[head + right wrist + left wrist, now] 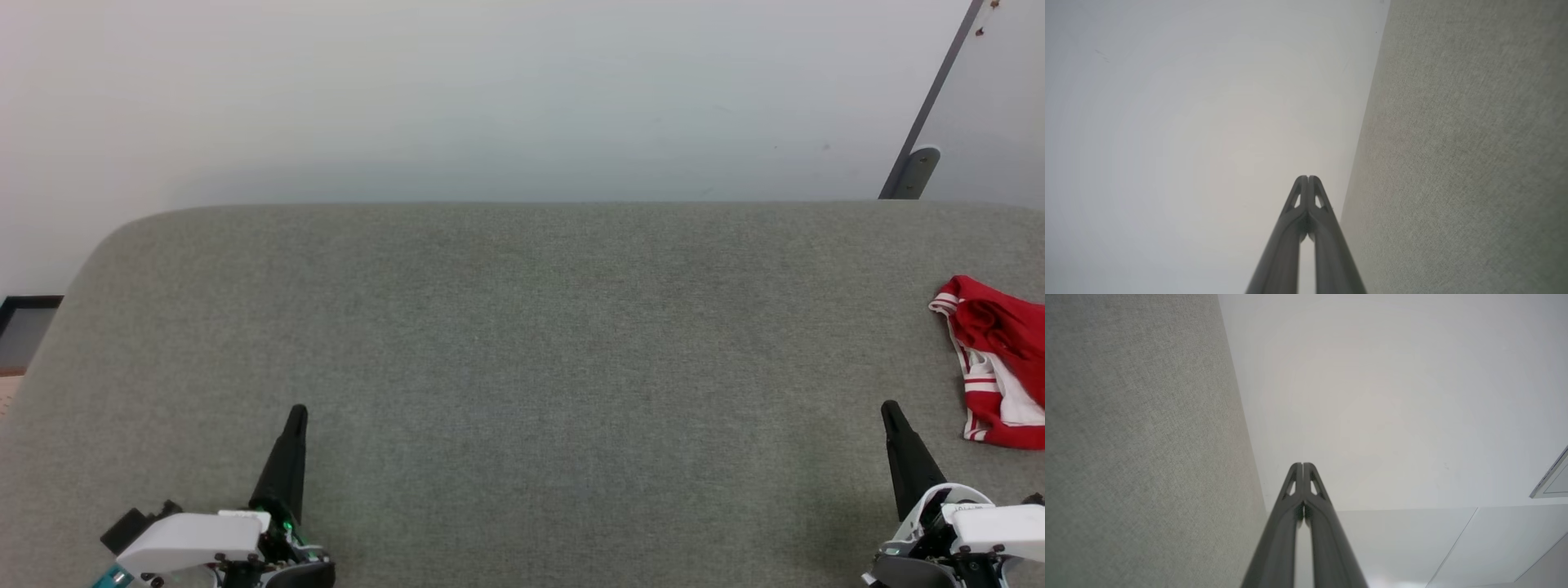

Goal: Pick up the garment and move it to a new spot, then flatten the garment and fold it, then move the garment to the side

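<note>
Locating the garment (1000,363), crumpled, on the grey upholstered surface (522,327), toward its right side. Finding the right gripper (890,411) near it, toward the front edge, not touching, fingers pressed together and gripping nothing. Finding the left gripper (295,415) well apart, toward the front-left corner, likewise closed and empty. Pointing both toward the far edge.

Left end effector (296,413) and right end effector (891,410), both closed and empty.
Long dark fingers pressed together, pointing up from white wrists at the frame's lower corners.
</note>
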